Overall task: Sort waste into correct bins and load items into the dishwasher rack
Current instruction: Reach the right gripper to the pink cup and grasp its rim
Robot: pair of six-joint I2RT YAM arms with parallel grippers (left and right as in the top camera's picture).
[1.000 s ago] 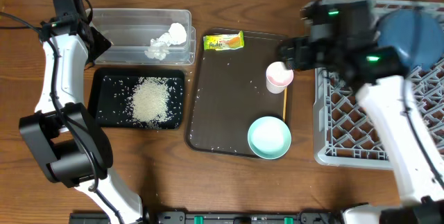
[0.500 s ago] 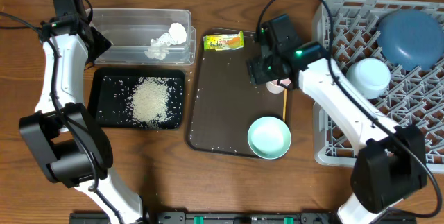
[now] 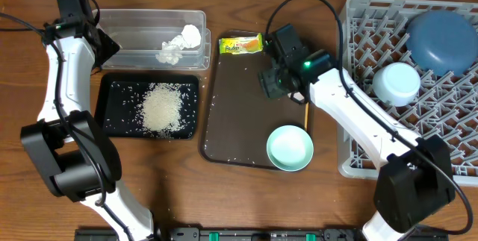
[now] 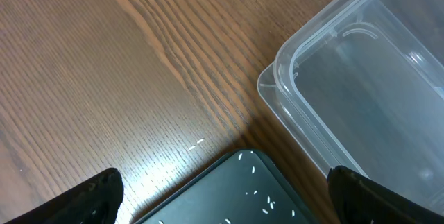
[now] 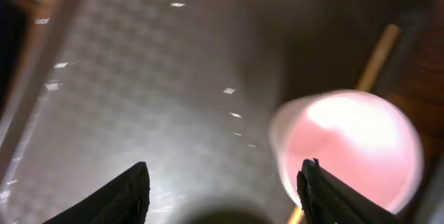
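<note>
Swung left off the rack to above pink cup on brown tray; right fingers parted, empty; left fingers splayed.

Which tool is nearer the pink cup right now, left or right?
Right. The right tool is directly beside the pink cup on the brown tray; the left tool is far off, by the clear tub corner.

Brown wood-grain tabletop fills the overhead frame, grain running left to right. A dark brown rectangular serving tray lies flat on it at centre frame: long side top to bottom, rounded corners, low raised rim, slightly skewed. Right wrist view shows a fine checkered texture on the tray floor. Left wrist view shows bare wood in the upper left.
</note>
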